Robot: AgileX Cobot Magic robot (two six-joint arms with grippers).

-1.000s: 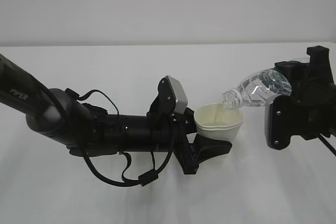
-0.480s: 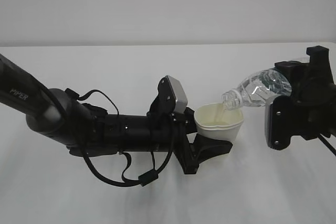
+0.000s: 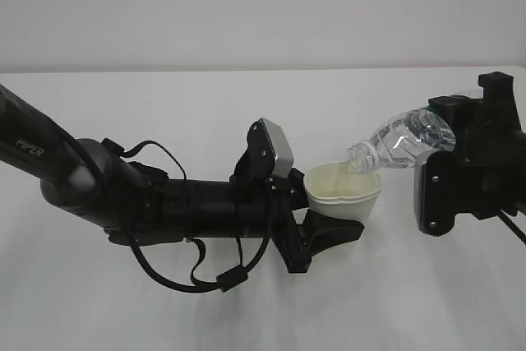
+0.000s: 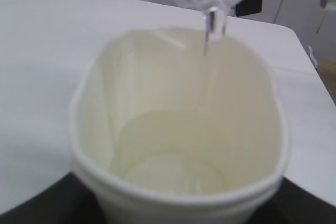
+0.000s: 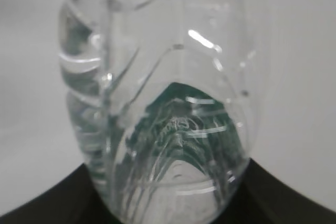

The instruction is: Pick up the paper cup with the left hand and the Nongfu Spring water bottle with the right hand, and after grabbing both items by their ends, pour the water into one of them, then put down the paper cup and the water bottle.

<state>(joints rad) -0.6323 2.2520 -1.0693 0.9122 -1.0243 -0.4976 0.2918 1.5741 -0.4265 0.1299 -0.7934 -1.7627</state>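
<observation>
Left claw (image 3: pixel 316 232) grips small cream paper cup (image 3: pixel 341 195) at its base, held above white desk (image 3: pixel 394 302). Right claw (image 3: pixel 448 162) holds clear ribbed plastic bottle (image 3: pixel 401 140) by its bottom end, neck tilted over cup rim w/ thin water stream (image 4: pixel 210 30) falling in. Risks: squeezed cup is oval, so a slight drift spills onto desk; overfill if tilt holds.

Black "PIPER" arm (image 3: pixel 99 191), looped cables (image 3: pixel 197 273)

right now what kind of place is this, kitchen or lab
Probably a lab or robot test bench, not a kitchen: a bare white table against a blank wall, with only two black robot arms, a paper cup and a water bottle.
</observation>
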